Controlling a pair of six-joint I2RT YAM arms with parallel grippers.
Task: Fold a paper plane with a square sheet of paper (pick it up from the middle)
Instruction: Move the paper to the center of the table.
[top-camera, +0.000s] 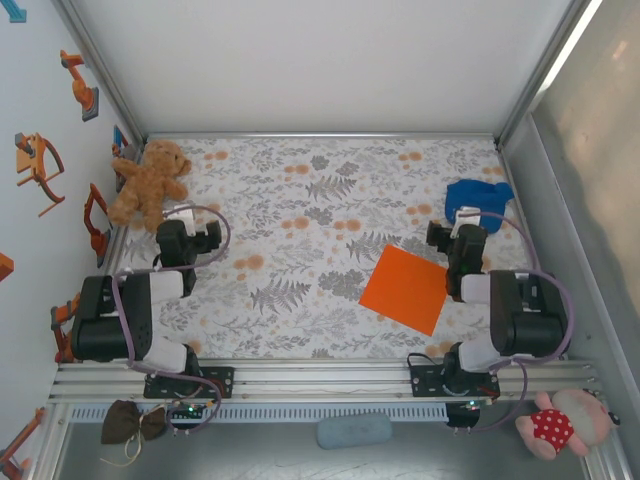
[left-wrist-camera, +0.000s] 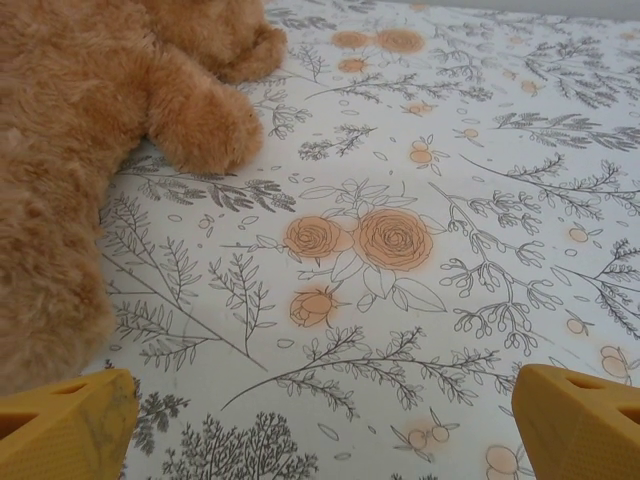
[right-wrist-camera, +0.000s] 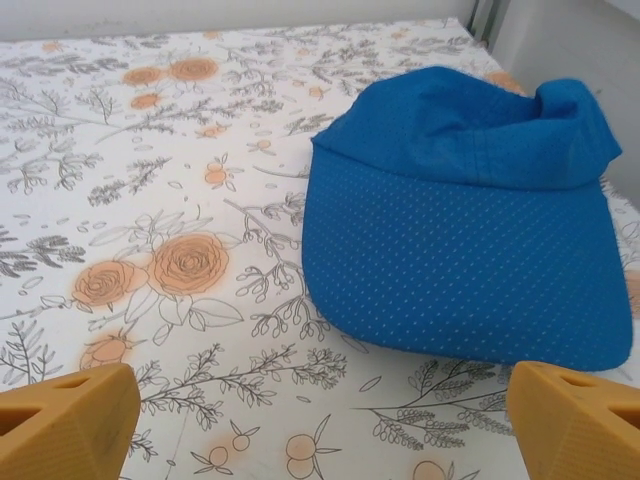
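Top external: the square sheet of paper (top-camera: 404, 288) lies flat and uncreased at right. Both left gripper (left-wrist-camera: 320, 430) and right gripper (right-wrist-camera: 320, 425) stand jaws apart, empty. Pickup and every fold are not yet done.

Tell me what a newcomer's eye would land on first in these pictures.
The bright orange square sheet of paper stands out most, lying flat on the floral table, right of centre. Next come the brown teddy bear at the far left corner and the blue cap near the far right corner.
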